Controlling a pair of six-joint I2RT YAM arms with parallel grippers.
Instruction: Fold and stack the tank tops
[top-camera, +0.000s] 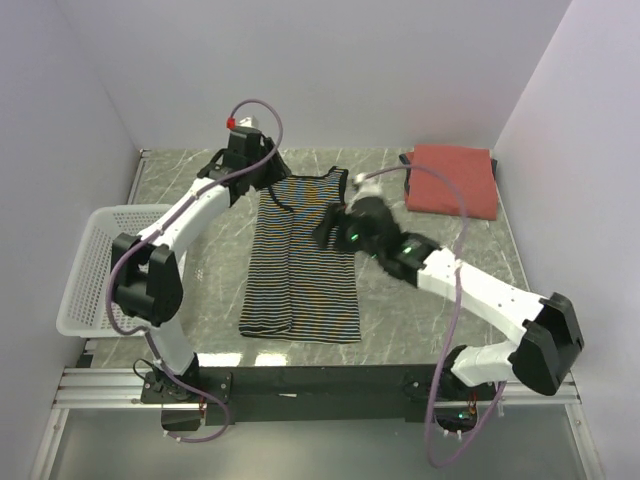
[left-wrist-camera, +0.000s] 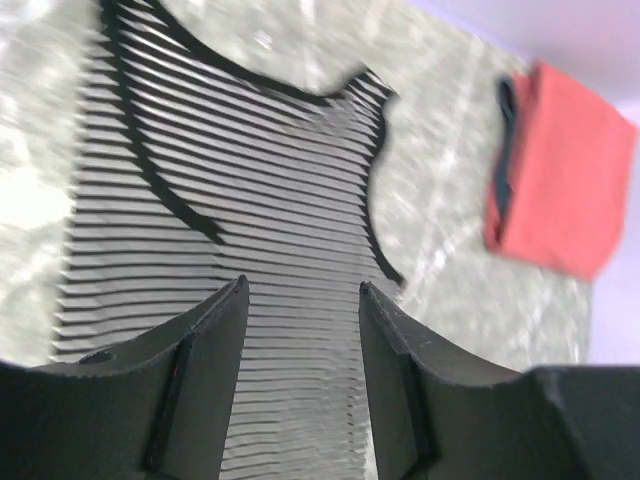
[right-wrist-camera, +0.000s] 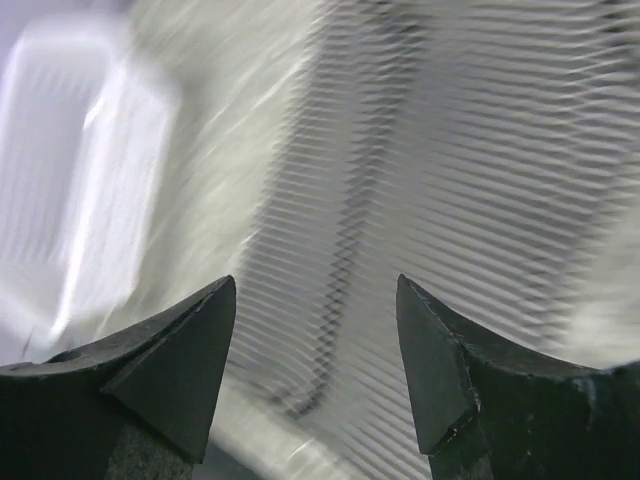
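Note:
The black-and-white striped tank top (top-camera: 300, 255) lies flat at the table's middle, neck to the back, with its left side folded inward. It also shows in the left wrist view (left-wrist-camera: 270, 170) and in the right wrist view (right-wrist-camera: 470, 180). The rust-red tank top (top-camera: 453, 180) lies folded at the back right, and shows in the left wrist view (left-wrist-camera: 560, 190) with dark trim at one edge. The tan-brown top is out of view. My left gripper (top-camera: 268, 185) hangs open and empty over the striped top's left shoulder (left-wrist-camera: 302, 290). My right gripper (top-camera: 332, 228) hangs open and empty over its right side (right-wrist-camera: 315, 285).
A white mesh basket (top-camera: 95, 265) stands at the table's left edge, also blurred in the right wrist view (right-wrist-camera: 80, 150). White walls close in the back and both sides. The black arm rail runs along the near edge.

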